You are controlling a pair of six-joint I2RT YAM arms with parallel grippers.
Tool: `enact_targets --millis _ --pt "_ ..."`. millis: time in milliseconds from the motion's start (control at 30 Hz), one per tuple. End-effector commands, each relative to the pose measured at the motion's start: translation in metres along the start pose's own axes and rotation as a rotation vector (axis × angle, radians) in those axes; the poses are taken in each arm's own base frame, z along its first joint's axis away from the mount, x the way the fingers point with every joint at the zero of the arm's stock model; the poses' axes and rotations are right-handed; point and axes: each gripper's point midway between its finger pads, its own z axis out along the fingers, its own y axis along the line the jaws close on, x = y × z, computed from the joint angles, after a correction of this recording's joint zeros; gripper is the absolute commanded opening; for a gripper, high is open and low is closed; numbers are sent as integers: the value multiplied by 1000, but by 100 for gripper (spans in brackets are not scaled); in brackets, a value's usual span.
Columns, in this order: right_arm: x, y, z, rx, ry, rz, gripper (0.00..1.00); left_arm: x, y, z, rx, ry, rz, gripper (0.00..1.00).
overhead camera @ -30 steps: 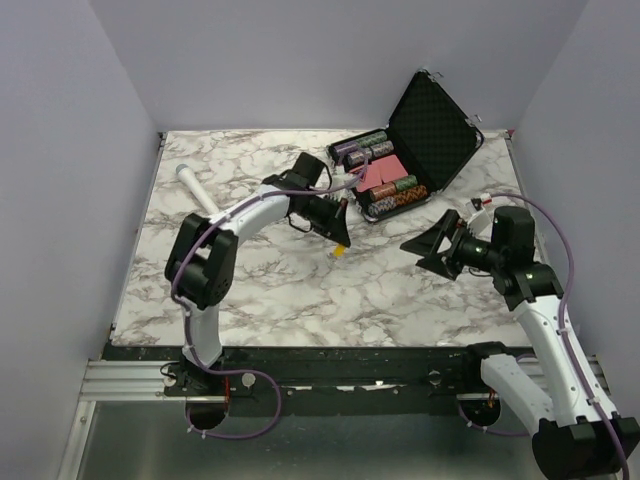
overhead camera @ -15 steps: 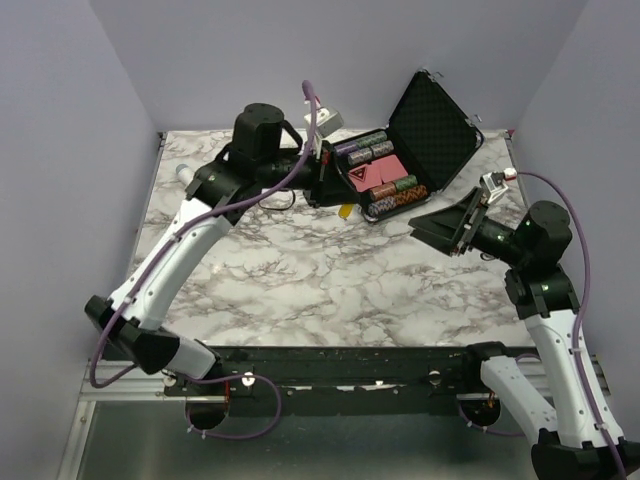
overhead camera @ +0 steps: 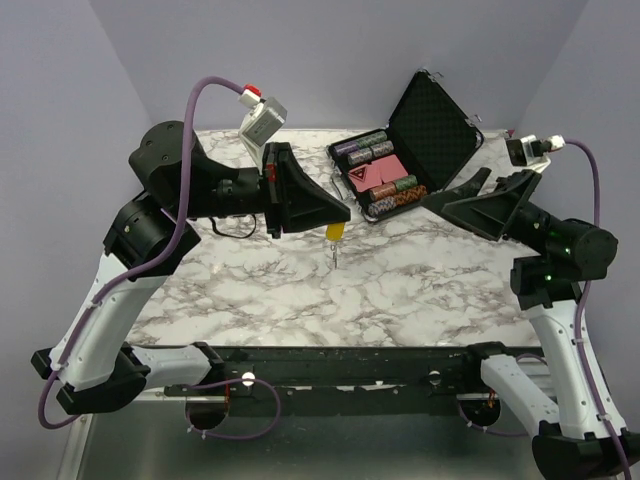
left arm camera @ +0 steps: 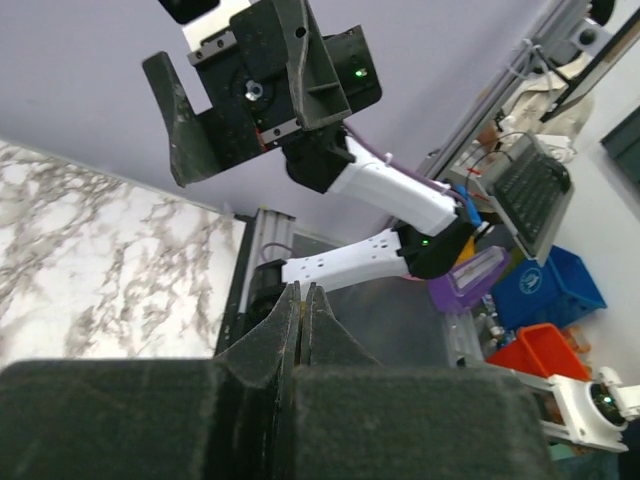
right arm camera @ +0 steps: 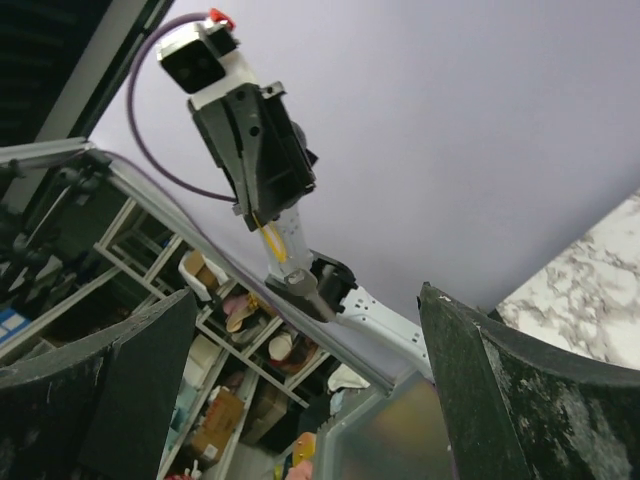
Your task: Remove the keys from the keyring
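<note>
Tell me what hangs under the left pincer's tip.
A yellow-orange key tag dangles from the shut left pincer, its metal keys hanging down above the marble table. The keyring cannot be made out; the pincer covers the spot where it grips.

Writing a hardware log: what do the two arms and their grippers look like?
Left arm and right arm: white links, black joints. Left gripper and right gripper: black, with two tapered fingers. Purple cables run to grey wrist camera boxes.
</note>
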Motion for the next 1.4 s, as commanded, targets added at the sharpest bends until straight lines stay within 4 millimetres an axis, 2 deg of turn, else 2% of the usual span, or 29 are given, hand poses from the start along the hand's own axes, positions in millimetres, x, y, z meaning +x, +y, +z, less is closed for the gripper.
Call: enact_targets --millis 0,133,300,467,633,733,867,1000,1033,1100,1133,1200,1233,1267,1300,1333,1367 --pt "1 47 1 -143 25 -102 100 -10 -20 3 46 -46 -47 0" --pt "-7 44 6 -144 20 -105 100 -16 -36 7 122 -69 -40 0" --pt "-28 49 20 -111 10 -143 100 -22 -50 9 210 -83 -24 0" --pt "-67 47 45 16 9 -242 100 -30 -59 10 263 -105 -9 0" --pt "-100 62 66 -14 1 -311 100 -35 -67 9 300 -110 -3 0" --pt "-126 55 79 13 -35 -340 99 -38 -72 7 327 -117 6 0" --pt "-156 65 103 -67 -36 -346 99 -40 -80 4 360 -122 17 0" --pt "-175 91 124 -180 -3 -346 99 -43 -85 2 380 -128 35 0" --pt "-180 92 128 -189 -9 -325 99 -43 -86 1 383 -128 42 0" --pt "-191 81 136 -179 -33 -269 97 -43 -85 1 376 -127 48 0" --pt "-188 72 140 -167 -21 -243 95 -43 -85 1 371 -130 55 0" --pt "-162 52 151 -134 32 -222 93 -45 -84 -1 354 -140 66 0" --pt "-142 33 156 -106 54 -203 94 -45 -85 -2 350 -145 77 0" --pt "-120 39 157 -141 72 -222 95 -45 -85 -3 347 -149 85 0" --pt "-95 22 155 -142 100 -174 96 -46 -85 -4 344 -154 95 0" --pt "-73 34 146 -206 119 -150 96 -46 -84 -5 340 -156 101 0" --pt "-53 25 138 -238 132 -88 96 -46 -85 -6 339 -158 107 0"
